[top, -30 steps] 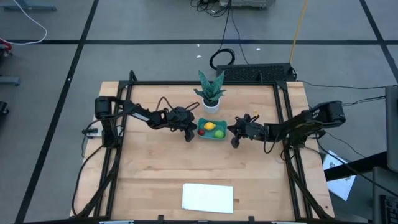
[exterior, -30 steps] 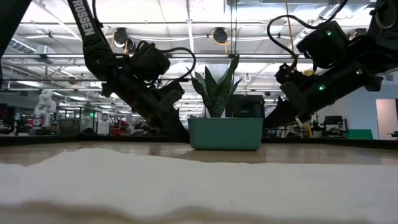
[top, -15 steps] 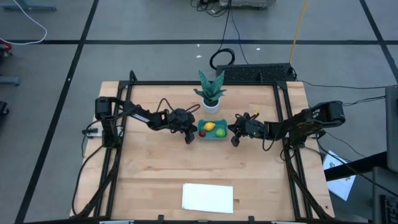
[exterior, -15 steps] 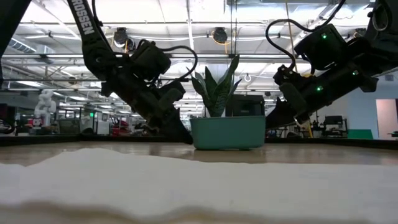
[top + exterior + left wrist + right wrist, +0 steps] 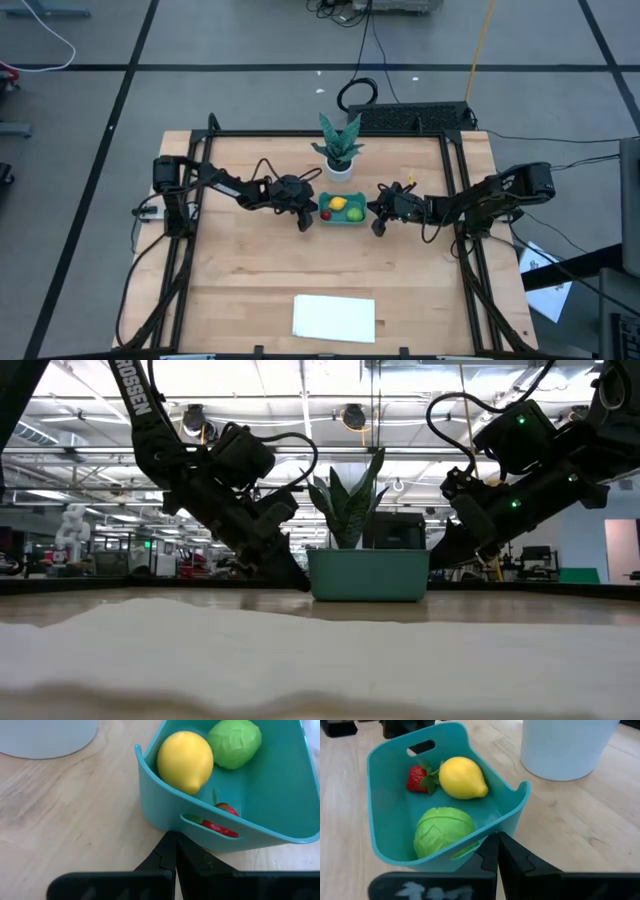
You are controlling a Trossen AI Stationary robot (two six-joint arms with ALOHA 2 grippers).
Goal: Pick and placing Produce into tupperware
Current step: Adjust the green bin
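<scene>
The teal tupperware (image 5: pixel 341 221) stands on the wooden table at mid-table. In it lie the produce: a yellow lemon (image 5: pixel 185 762), a lime-green cabbage (image 5: pixel 234 742) and a small red strawberry (image 5: pixel 417 777). My left gripper (image 5: pixel 306 220) is shut at the tupperware's left end. At its right end is my right gripper (image 5: pixel 376 226), also shut. Both slant down toward the table. My left gripper meets the tupperware's left end wall (image 5: pixel 165 820) with its shut fingertips, low on the outside beside the handle slot. It comes slanting down from the table's left. The tupperware stands flat on the table. My right gripper sets its shut fingertips against the outside of the right end wall (image 5: pixel 485 832), next to that wall's slot. It comes slanting down from the table's right.
A green plant in a white pot (image 5: pixel 338 152) stands just behind the tupperware. A flat white sheet (image 5: pixel 334 318) lies near the front edge. Black frame rails (image 5: pixel 455 200) run along the table's sides. Bare wood lies between the tupperware and the sheet.
The tupperware has slid a little toward the table's right edge, staying flat on the wood. Both grippers have stayed shut at its ends.
</scene>
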